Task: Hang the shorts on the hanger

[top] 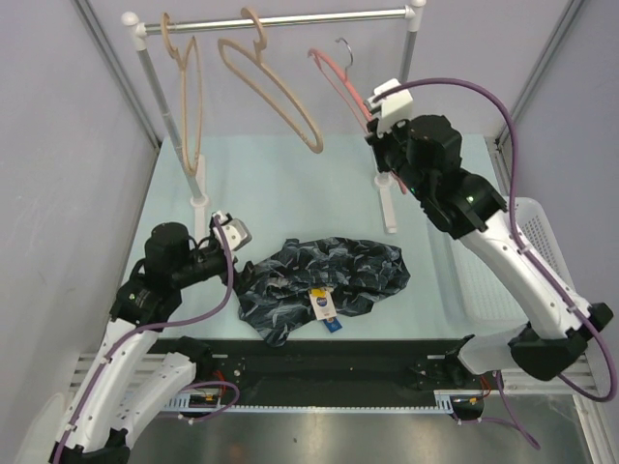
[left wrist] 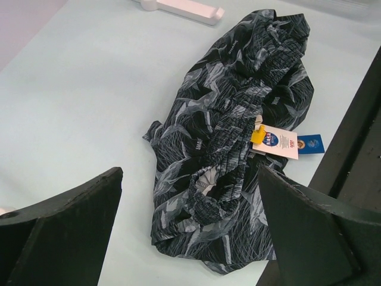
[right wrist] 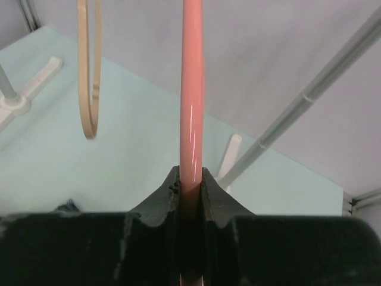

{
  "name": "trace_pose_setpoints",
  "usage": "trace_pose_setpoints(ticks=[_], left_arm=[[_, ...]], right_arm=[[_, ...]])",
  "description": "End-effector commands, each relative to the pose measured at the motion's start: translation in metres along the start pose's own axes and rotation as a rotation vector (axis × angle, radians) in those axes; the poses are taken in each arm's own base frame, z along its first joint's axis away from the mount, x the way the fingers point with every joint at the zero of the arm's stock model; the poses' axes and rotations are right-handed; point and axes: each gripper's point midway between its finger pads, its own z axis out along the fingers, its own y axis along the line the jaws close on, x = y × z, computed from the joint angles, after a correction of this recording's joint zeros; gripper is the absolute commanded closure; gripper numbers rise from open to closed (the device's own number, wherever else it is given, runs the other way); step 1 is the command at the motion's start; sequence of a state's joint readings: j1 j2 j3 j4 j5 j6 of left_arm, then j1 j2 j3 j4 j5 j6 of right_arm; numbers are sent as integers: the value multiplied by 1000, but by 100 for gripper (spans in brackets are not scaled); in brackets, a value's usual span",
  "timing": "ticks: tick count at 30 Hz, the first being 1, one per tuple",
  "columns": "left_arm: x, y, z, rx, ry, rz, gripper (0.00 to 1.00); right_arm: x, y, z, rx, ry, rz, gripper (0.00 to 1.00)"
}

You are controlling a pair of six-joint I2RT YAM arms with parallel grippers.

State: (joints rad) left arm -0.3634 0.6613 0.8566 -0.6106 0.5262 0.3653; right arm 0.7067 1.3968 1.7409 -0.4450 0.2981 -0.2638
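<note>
Gripping hanger [right wrist: 191, 89], right gripper [right wrist: 190, 179] clenched; left gripper [left wrist: 189, 179] agape over limp, light shorts [left wrist: 238, 71]: pinch waistband [left wrist: 229, 143], tag's [left wrist: 278, 143] 9 o'clock.

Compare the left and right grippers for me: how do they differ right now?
The left gripper is open and holds nothing; the right gripper is shut on the pink hanger. The left gripper is low, pointed at the shorts on the table; the right gripper is raised by the rack. Both have dark two-finger jaws.
</note>
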Motion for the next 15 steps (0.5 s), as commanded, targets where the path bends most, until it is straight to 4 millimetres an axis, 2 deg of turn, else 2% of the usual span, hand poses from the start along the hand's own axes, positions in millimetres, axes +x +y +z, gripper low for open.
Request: trace_pose_setpoints(ticks=[1,4,6,7,9,10,11,12,15], left_arm=[[-2,-5,4,36,-32,-4,0],[7,-10,6,61,-20,13,0],[13,-16,6,85,-28,35,0],[19,-18,7,95,-25,51,0],[20,-22,5,104,-40,75,0],[25,-24,5,109,-36,77,0],[26,-25,5,113,-38,80,0],[26,-27,4,116,-42,84,0],[30,-33,4,142,-52,106,0]], right_arm=[[25,-12,-46,-10,73,-25,100],[56,-15,-75,-29,175,-15,100],[86,-15,-90,-42,265,-34,100],[88,-15,-102,-72,266,-38,100],[110,-8,-119,-146,333,-77,100],[111,-7,-133,-175,324,-86,100],[125,-1,-144,-223,366,-105,100],[128,10,-153,-303,360,-116,100],[139,24,-185,-443,353,-170,100]])
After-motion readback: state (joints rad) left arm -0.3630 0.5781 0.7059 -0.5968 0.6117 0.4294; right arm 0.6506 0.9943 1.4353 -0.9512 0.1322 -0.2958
